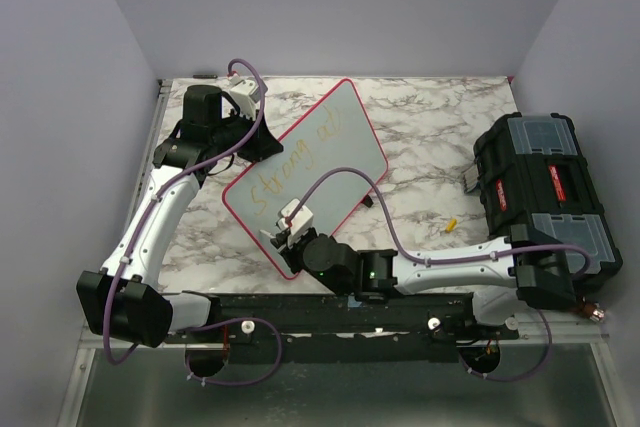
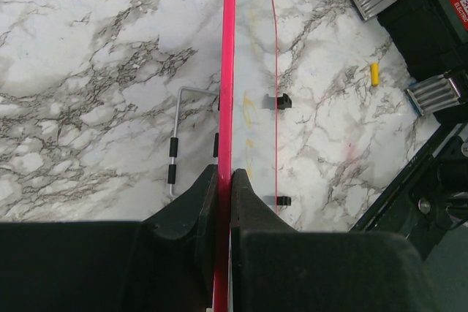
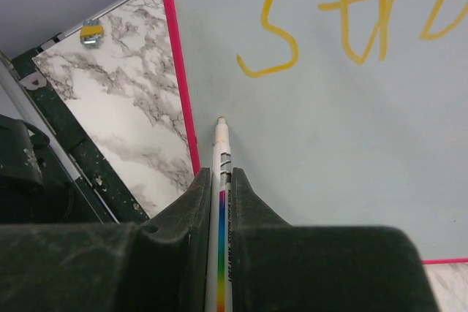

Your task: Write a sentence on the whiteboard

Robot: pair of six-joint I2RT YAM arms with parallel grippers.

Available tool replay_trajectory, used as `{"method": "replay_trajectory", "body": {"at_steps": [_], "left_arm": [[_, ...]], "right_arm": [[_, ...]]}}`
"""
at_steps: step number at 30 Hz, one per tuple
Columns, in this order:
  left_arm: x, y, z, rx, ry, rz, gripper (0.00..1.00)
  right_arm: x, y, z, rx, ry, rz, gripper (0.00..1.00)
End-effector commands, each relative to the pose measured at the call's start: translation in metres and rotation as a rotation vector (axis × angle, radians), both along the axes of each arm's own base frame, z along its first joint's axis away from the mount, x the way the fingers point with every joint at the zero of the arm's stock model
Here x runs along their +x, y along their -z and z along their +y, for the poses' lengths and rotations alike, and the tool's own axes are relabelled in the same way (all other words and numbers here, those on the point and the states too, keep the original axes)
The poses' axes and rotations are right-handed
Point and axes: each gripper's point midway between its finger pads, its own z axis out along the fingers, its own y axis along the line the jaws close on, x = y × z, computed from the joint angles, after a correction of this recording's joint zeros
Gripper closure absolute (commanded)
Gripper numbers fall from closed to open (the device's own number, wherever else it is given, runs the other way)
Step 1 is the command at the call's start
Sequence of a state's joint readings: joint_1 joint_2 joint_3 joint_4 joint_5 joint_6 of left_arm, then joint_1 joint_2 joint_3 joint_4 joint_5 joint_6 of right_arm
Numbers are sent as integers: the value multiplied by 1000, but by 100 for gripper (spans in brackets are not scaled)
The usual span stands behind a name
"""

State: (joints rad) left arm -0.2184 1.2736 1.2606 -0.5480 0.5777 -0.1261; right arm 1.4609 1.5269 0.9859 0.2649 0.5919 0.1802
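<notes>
The sentence (image 1: 290,169) stood unfinished, thin yellow-orange cursive running just ahead of the right fingers (image 3: 208,188) across the whiteboard (image 1: 345,172). Its opening "S" lay directly beyond the fingertips, with the next letters off to their right. Those fingers were closed tight on a marker (image 3: 221,169), a slim white barrel with a rainbow stripe, so that only the nib end stuck out. The nib sat at the board just under the "S", though whether it touched I could not tell. I judged that placement to be the start of a second line.

The board was a glossy pale slab with rounded corners and a thin pink-red rim, which passed close on the left of the right fingers. The left fingers (image 2: 216,184) were fully closed on that rim at another edge, the pink strip pinched between them and running straight away from the tips — probably to stop the smooth board sliding under the pen's push.

Around it the desk (image 1: 420,127) was grey-veined marble. Beyond the left fingers and to their right lay a small yellow cap (image 2: 374,73) near a black hard-plastic toolbox (image 1: 530,182) with ribbed metal latches — to their left, a bent metal wire (image 2: 179,137) with black sleeves
</notes>
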Motion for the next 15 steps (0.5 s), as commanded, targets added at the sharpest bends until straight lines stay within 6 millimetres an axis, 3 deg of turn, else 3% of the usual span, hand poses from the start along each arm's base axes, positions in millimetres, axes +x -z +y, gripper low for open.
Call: {"method": "replay_trajectory", "body": {"at_steps": [1, 15], "left_arm": [[8, 8, 9, 79, -32, -25, 100], [7, 6, 9, 77, -31, -30, 100]], "right_arm": [[6, -10, 8, 22, 46, -21, 99], [-2, 28, 1, -74, 23, 37, 99]]}}
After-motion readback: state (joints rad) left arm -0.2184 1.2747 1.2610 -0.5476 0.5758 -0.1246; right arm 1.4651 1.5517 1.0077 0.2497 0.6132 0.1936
